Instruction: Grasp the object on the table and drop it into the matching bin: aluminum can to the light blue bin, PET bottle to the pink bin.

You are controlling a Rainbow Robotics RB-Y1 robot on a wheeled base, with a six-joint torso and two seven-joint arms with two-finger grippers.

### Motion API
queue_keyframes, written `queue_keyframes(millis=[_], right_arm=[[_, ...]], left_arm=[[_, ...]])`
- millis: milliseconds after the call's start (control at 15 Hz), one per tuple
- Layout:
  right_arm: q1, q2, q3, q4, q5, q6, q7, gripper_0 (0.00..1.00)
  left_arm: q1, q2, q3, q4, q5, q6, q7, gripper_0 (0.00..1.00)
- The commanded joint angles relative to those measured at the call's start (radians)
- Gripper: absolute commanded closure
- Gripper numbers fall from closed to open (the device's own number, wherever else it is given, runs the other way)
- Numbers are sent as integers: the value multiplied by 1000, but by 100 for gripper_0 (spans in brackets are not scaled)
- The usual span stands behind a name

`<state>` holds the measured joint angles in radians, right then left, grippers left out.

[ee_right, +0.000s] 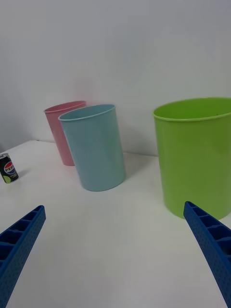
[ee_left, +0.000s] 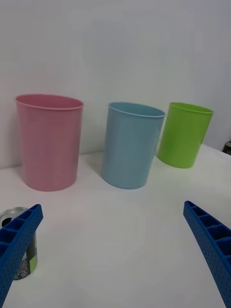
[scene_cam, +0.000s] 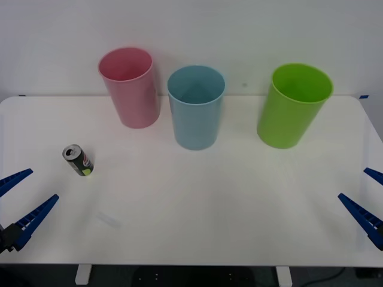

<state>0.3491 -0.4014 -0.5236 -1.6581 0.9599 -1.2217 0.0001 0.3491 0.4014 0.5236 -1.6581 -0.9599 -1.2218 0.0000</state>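
Nearest the robot, the left gripper (scene_cam: 19, 209) hangs over the table's near left edge with its two ribbed blue fingers spread wide and nothing between them; the right gripper (scene_cam: 366, 200) sits likewise at the near right edge, also spread wide and empty. Just ahead of the left gripper, on the left part of the wide white rectangular table (scene_cam: 197, 203), stands the small black aluminum can (scene_cam: 78, 160) with its silver top, red-white-blue round logo and yellow-green patch near the base. It is upright, clear of the fingers, and well apart from the right gripper. In the left wrist view the can (ee_left: 20, 245) lies partly behind one blue finger (ee_left: 17, 245), so its logo is hidden; the right wrist view shows the can (ee_right: 7, 168) far off to the side with the logo facing the camera. Farther back stand three tall tapered round plastic bins, all upright and open: the pink bin (scene_cam: 130, 88) at the left, the light blue bin (scene_cam: 195, 107) just beside it toward the middle, and a lime green bin (scene_cam: 292, 106) well apart to the right. Behind the table rises a plain pale wall (scene_cam: 239, 30).
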Motion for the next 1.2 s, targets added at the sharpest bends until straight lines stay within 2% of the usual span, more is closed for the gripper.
queue_keyframes(millis=[67,200,800,1200], right_arm=[[0,0,0,0,0,0,0,0],[0,0,0,0,0,0,0,0],[0,0,0,0,0,0,0,0],[0,0,0,0,0,0,0,0]], left_arm=[[0,0,0,0,0,0,0,0],[4,-26,-11,18,-33,-4,-5,0],[19,-12,-11,14,-19,39,-23,0],[54,-12,-36,14,-33,209,-40,0]])
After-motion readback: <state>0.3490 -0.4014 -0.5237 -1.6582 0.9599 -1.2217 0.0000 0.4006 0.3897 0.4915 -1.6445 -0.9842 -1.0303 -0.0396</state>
